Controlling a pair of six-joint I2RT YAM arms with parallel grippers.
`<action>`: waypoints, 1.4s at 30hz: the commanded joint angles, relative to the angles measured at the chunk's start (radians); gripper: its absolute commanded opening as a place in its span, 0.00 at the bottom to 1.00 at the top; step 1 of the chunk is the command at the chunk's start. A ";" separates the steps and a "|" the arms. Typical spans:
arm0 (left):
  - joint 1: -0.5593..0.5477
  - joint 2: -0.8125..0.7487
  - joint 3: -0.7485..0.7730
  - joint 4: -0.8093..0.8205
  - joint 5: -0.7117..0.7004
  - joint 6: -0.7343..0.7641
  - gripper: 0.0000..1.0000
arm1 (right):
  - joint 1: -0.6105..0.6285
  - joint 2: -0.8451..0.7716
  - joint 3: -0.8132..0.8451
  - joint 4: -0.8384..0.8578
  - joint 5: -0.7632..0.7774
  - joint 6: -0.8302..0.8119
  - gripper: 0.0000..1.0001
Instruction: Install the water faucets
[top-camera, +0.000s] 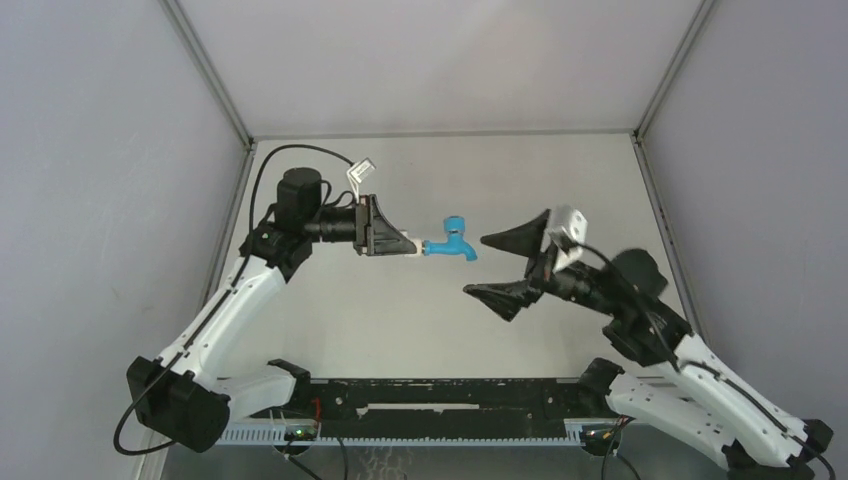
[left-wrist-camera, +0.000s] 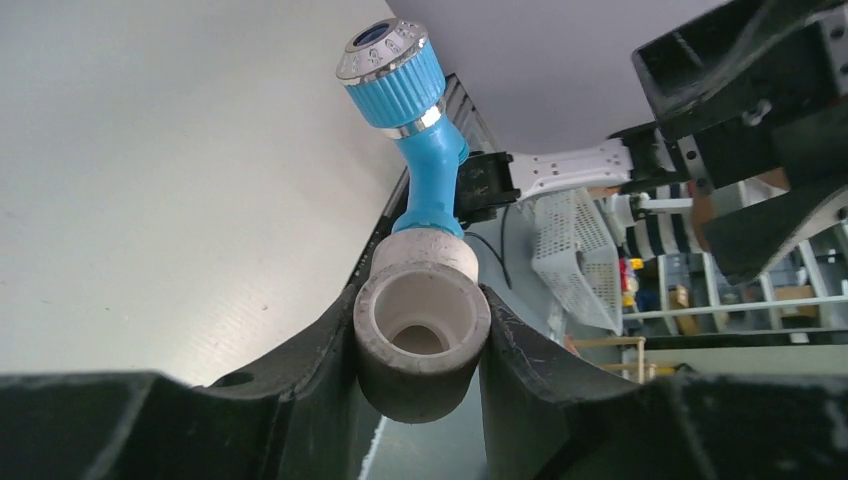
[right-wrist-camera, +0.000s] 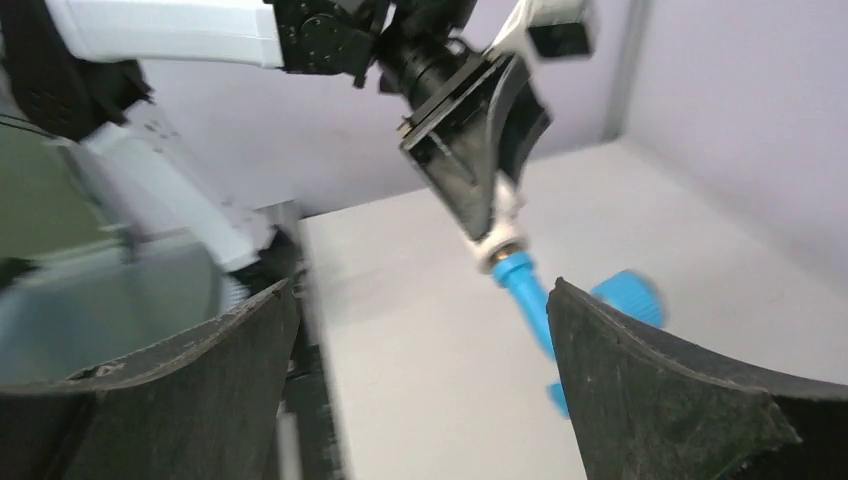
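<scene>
The bright-blue faucet (top-camera: 452, 240) has its stem seated in a short white cylindrical fitting (top-camera: 420, 247) and is held in the air above the table. My left gripper (top-camera: 412, 245) is shut on that fitting. In the left wrist view the fitting (left-wrist-camera: 420, 320) sits between the fingers, with the faucet (left-wrist-camera: 415, 140) sticking out beyond, its ribbed knob at the far end. My right gripper (top-camera: 476, 265) is open and empty, just right of the faucet and apart from it. In the right wrist view the faucet (right-wrist-camera: 525, 290) is partly hidden behind the right finger (right-wrist-camera: 640, 400).
Grey walls enclose the white table (top-camera: 440, 180) on three sides. A black rail (top-camera: 450, 400) runs along the near edge between the arm bases. A white mesh basket (left-wrist-camera: 575, 250) shows beyond the table in the left wrist view.
</scene>
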 joint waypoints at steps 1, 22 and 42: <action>0.015 0.028 0.133 -0.078 0.099 -0.088 0.00 | 0.158 -0.084 -0.145 0.131 0.438 -0.538 1.00; 0.016 0.026 0.150 -0.219 0.178 0.004 0.00 | 0.468 0.173 -0.230 0.392 0.813 -1.170 0.59; 0.007 -0.017 0.140 -0.162 0.164 0.135 0.00 | 0.434 0.115 -0.054 0.001 0.537 -0.681 0.00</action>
